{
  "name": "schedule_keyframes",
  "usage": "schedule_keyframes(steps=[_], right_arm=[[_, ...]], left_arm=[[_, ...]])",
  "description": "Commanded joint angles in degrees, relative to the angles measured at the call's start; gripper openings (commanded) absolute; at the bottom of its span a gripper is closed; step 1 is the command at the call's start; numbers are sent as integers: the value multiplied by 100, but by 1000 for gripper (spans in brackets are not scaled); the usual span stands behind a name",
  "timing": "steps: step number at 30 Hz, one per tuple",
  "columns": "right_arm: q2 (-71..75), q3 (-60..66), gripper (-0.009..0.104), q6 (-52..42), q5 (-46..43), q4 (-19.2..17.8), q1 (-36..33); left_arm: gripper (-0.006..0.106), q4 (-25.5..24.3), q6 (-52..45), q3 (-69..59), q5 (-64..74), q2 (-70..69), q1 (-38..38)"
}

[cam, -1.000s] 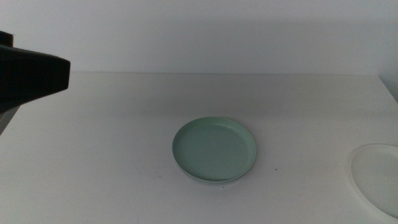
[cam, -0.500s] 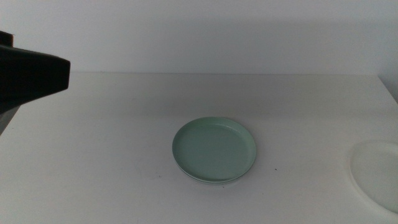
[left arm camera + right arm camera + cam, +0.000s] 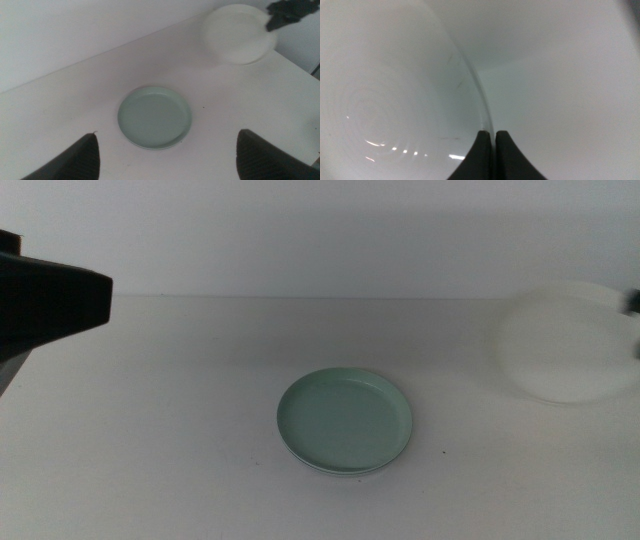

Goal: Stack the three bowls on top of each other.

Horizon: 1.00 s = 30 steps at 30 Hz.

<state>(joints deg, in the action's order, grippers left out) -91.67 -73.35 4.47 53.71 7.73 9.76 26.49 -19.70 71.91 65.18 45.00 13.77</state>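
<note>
In the middle view, the mint green bowl point(image 3: 344, 422) sits near the centre of the white counter point(image 3: 180, 400); a thin pale edge under its near rim suggests it already rests on the light grey bowl point(image 3: 335, 471), though little of that one shows. The white bowl point(image 3: 568, 342) is up in the air at the right, blurred, well apart from the stack, with only a sliver of the right claw point(image 3: 630, 302) showing at the frame's edge. A dark block at the left is the waiting left arm. In the left wrist view, the left claw point(image 3: 165, 160) hangs above the counter with its jaws spread wide and nothing between them, the green bowl point(image 3: 154, 117) below; the white bowl point(image 3: 237, 34) hangs farther off, pinched at its rim by the other arm's claw point(image 3: 290, 12). In the right wrist view, the right claw point(image 3: 491, 156) has its two jaws pressed nearly together on the white bowl's rim point(image 3: 482, 107). A one-edge pinch like this looks risky to me: the bowl could tilt or slip during a fast carry, or land off-centre and slide off the green one.
</note>
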Motion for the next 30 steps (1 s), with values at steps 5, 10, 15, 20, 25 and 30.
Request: schedule_keyframes(steps=[5, 10, 15, 20, 25, 30], right_arm=[[-175, -438, -2, 65, -135, 562, -1642], [-763, -815, -2, 155, -136, 807, -2603], [-1376, -1112, -2, 365, -135, 882, -3041], [-1887, -1139, -2, 342, -146, 1059, -3101], [-2200, -1139, -2, 342, -250, 1039, -3101], [-2235, -1139, 7, 342, -536, 1027, -3101]], left_arm=[[94, 7, 26, -33, -76, -24, -11], [94, 8, 11, -33, -76, -24, -11], [94, 8, 11, -33, -76, -24, -11], [94, 8, 11, -33, -76, -24, -11], [94, 8, 27, -33, -76, -24, -11], [94, 8, 27, -33, -76, -24, -11]])
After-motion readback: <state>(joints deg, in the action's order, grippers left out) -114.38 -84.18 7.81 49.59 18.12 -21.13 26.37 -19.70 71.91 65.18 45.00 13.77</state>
